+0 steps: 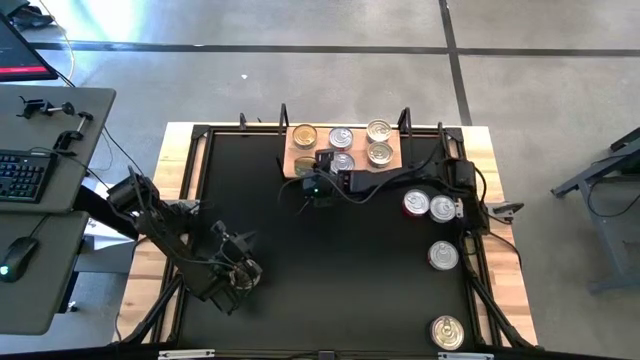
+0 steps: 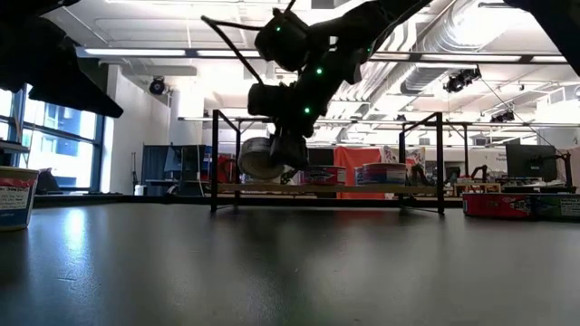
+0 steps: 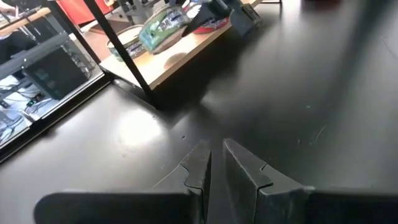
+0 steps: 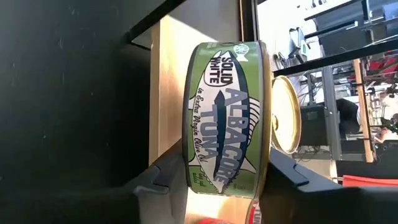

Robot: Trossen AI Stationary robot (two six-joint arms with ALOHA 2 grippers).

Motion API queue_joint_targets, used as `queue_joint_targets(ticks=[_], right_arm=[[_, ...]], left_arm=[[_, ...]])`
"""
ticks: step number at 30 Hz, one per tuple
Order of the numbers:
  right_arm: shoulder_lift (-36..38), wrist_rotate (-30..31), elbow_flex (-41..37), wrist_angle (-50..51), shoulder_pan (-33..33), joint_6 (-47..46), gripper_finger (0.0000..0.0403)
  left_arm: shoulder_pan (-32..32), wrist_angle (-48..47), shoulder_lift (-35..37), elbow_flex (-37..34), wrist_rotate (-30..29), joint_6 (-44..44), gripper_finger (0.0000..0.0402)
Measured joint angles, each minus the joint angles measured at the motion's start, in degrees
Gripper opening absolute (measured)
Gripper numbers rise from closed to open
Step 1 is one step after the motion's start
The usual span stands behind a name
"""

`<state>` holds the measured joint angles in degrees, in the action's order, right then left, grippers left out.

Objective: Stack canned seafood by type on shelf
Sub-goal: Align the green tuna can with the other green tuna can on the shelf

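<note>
The green-labelled tuna can (image 4: 227, 115) sits between my right gripper's (image 4: 217, 177) two fingers, clamped across its flat faces, so it rides lid up with the label facing my wrist camera. It hangs at the front left corner of the shelf (image 1: 385, 160), and what the coming move turns on is that the board lies straight ahead of and just under the can. Right behind it, farther in on the board, a gold-lidded can (image 4: 286, 115) waits, which I judge to be where this one belongs if the types match. The can's axis runs nearer upright than level now, so I judge it needs only some levelling before it can rest on anything.

My right arm is the near one by a wide margin. My left gripper (image 3: 214, 171) hovers low over bare table (image 3: 298, 87) at the front left, well apart from the shelf, fingers nearly together with nothing between them.

The right wrist view alone shows the label and the grip. The low view shows the can (image 2: 263, 156) tilted in the air, about level with the board's top, which the overhead view cannot give. The overhead view alone lays out the rest: five cans already on the board, and four loose cans (image 1: 432, 206) along the table's right side.
</note>
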<state>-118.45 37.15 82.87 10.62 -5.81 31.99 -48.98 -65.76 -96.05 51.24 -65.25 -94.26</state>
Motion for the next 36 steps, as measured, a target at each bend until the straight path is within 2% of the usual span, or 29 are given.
queue_joint_targets(ticks=[5, 16, 22, 29, 36], right_arm=[[-0.2, -1.3, 0.0, -0.1, -1.0, -1.4, 0.0181], [-0.2, -9.5, 0.0, -1.6, -2.1, -4.7, 0.0202], [-0.2, -10.2, 0.0, -2.4, -2.2, -8.3, 0.0235], [-0.2, -9.3, 0.0, -4.9, -2.2, -10.6, 0.024], [-0.2, -17.7, 0.0, -4.5, -2.0, -11.1, 0.024]], left_arm=[[0.0, 0.2, 0.0, 0.0, -0.1, 0.0, 0.0035], [0.0, 1.4, 0.0, 0.0, -0.1, 0.4, 0.0035], [0.0, 3.1, 0.0, 0.0, -0.1, 2.9, 0.0035], [0.0, 3.1, 0.0, 0.0, -0.1, 2.9, 0.0035], [0.0, 3.1, 0.0, 0.0, -0.1, 2.9, 0.0035]])
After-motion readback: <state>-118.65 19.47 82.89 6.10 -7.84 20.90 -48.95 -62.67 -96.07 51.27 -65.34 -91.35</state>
